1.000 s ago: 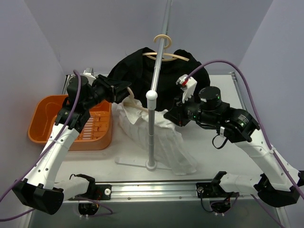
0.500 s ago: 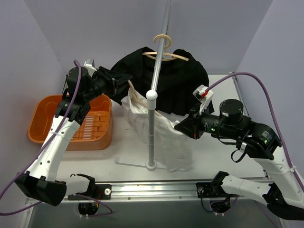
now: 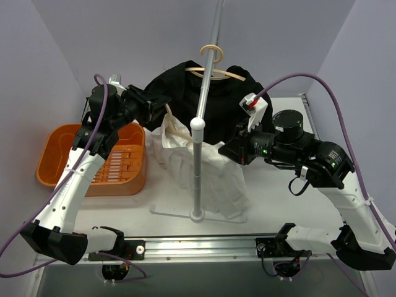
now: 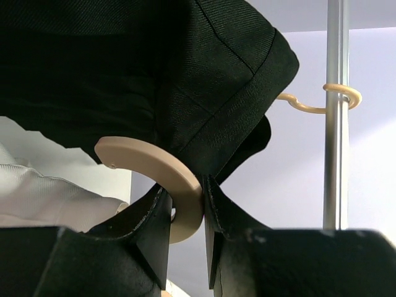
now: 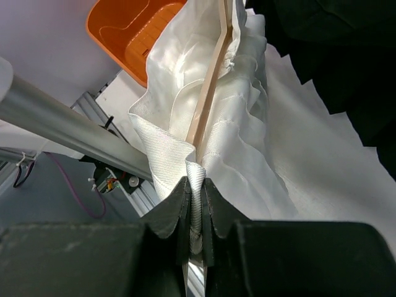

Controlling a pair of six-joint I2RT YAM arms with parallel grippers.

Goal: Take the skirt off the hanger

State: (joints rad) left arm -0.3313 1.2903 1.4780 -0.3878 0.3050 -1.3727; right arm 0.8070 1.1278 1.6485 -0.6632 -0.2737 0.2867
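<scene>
The white pleated skirt (image 3: 207, 179) hangs on a beige hanger (image 3: 169, 125) and drapes onto the table beside the stand pole. My left gripper (image 3: 162, 106) is shut on the curved end of that hanger (image 4: 154, 164), just under a black garment (image 4: 154, 68); the left wrist view shows both fingers pressed on the beige arm at the gripper (image 4: 185, 207). My right gripper (image 3: 228, 150) is shut on a fold of the skirt's white cloth (image 5: 247, 154), its jaws (image 5: 195, 189) pinching the edge right below the hanger's bar (image 5: 210, 86).
A black garment (image 3: 216, 105) hangs on a second beige hanger hooked over the metal rod (image 3: 213, 37). The upright stand pole (image 3: 197, 167) rises from a base plate in front of the skirt. An orange basket (image 3: 62, 148) stands at the left.
My right gripper swung out to the right with the cloth, then came back left and up towards the pole. The skirt has bunched closer to the stand. The left gripper has barely moved.
</scene>
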